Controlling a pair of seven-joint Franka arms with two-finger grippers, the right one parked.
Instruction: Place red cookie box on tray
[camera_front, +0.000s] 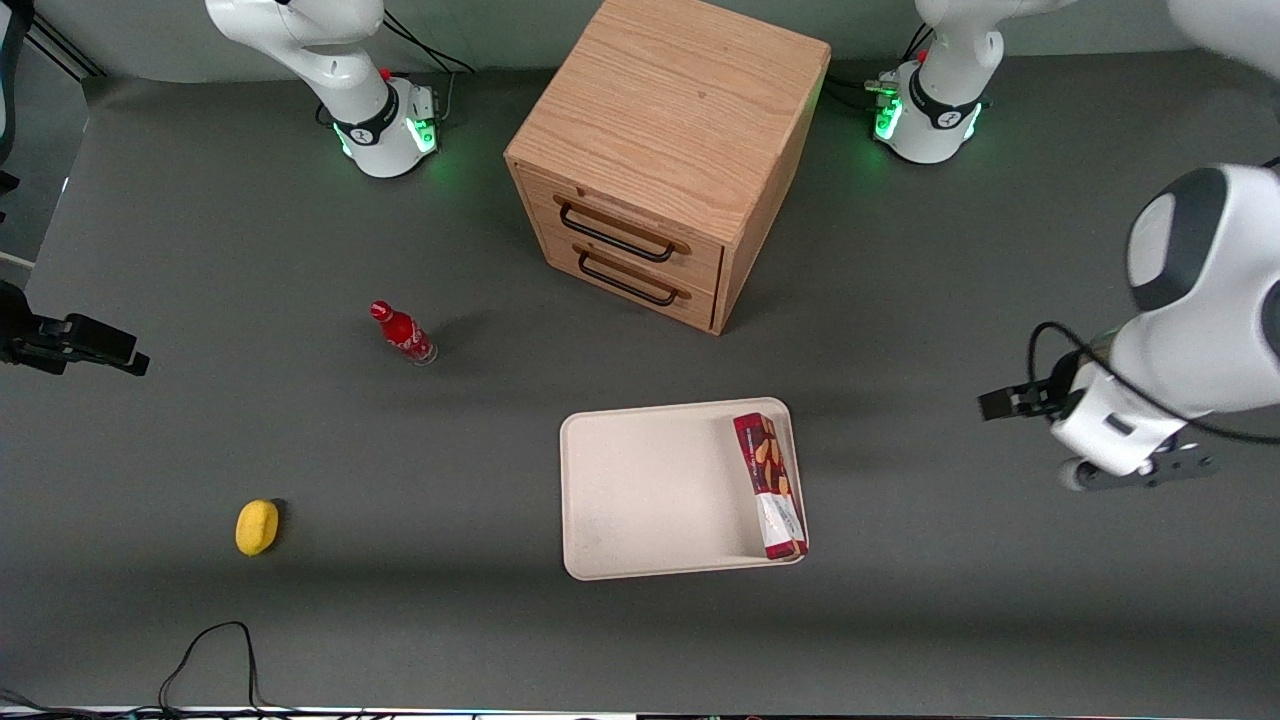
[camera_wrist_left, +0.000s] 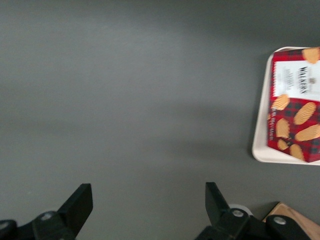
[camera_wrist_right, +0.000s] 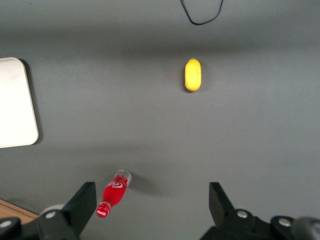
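Red cookie box (camera_front: 769, 486) lies on tray (camera_front: 640, 490); fingers (camera_wrist_left: 75, 206) spread wide, empty, well apart.

The gripper (camera_wrist_left: 145, 210) hangs with its fingers wide apart over bare grey table (camera_front: 950, 560), well away from the tray (camera_front: 640, 490). Nothing stands between them. The cookie box (camera_front: 768, 484) lies along the tray's edge nearest the gripper, maybe leaning on the rim. The rest of the tray is bare. The wooden cabinet (camera_front: 660, 150) stands farther from the camera, near the tray.
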